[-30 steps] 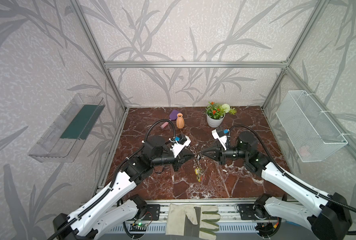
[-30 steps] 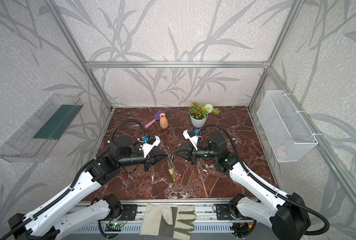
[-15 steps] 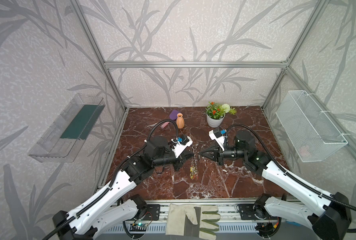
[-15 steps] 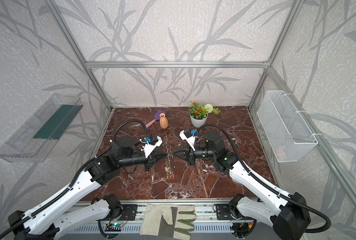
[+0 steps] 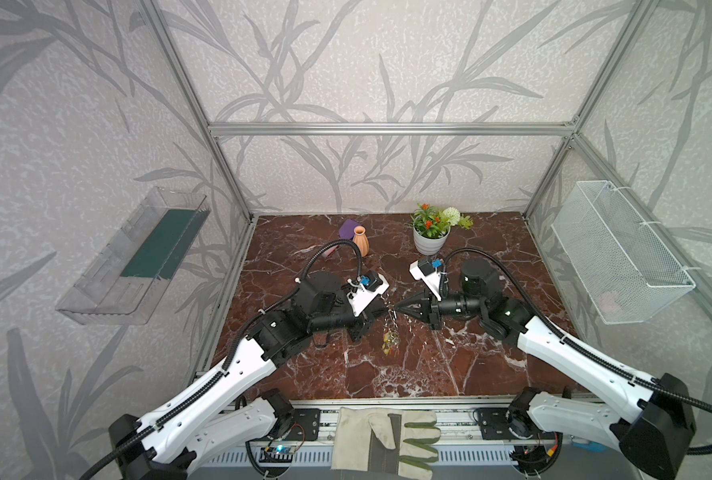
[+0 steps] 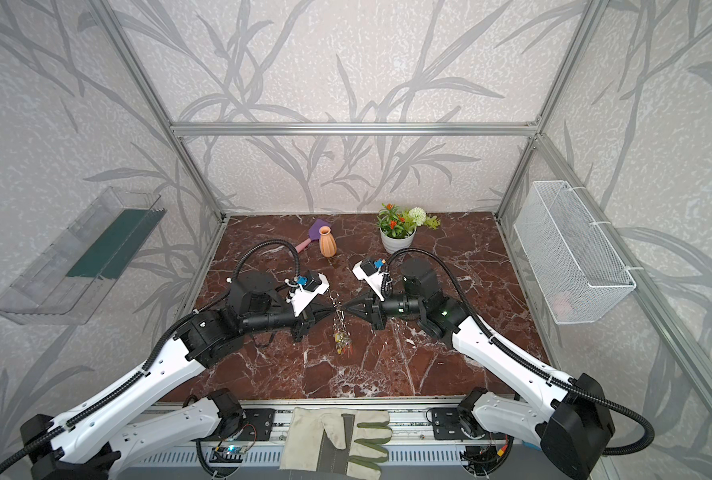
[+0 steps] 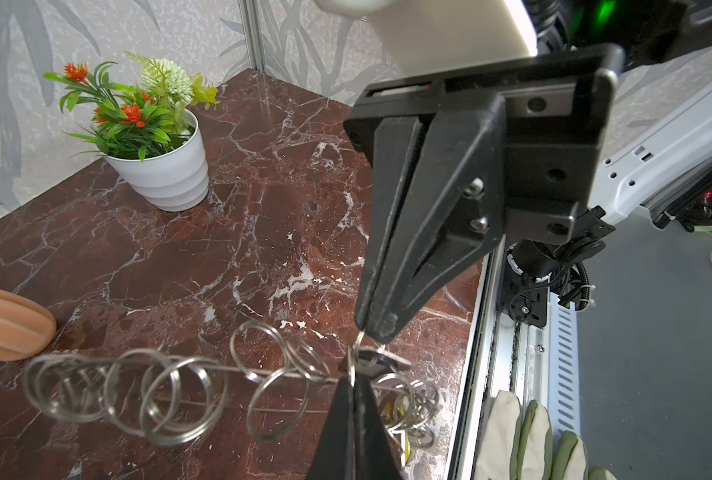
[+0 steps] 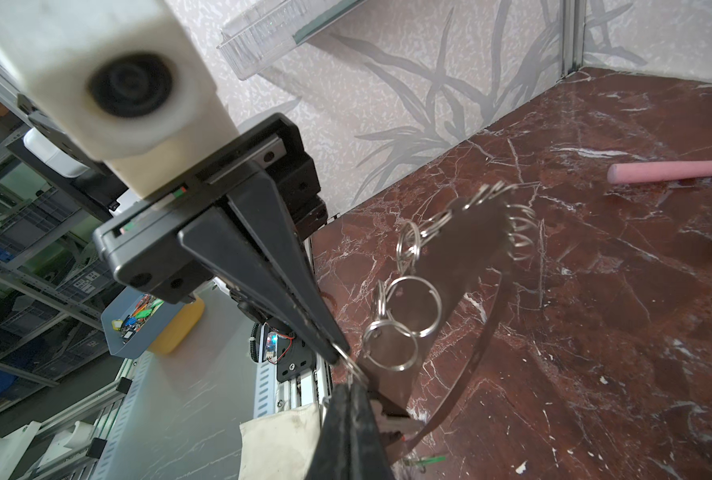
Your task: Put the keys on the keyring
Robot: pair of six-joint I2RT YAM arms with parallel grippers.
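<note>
The left hand (image 7: 352, 386) and right hand (image 7: 373, 328) both clenched one ring of the raised keyring (image 8: 462, 249); several keys (image 5: 388, 343) already hung there, threading apparently unfinished.

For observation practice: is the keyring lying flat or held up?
Held up: the keyring hangs between left gripper and right gripper, both pinching rings.

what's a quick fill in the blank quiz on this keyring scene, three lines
1. The left hand and the right hand meet tip to tip, both ____ on the keyring.
2. The flowers stand in a ____ pot.
3. The wire basket hangs on the wall on the ____ arm's side.

Missing words: shut; white; right
</note>
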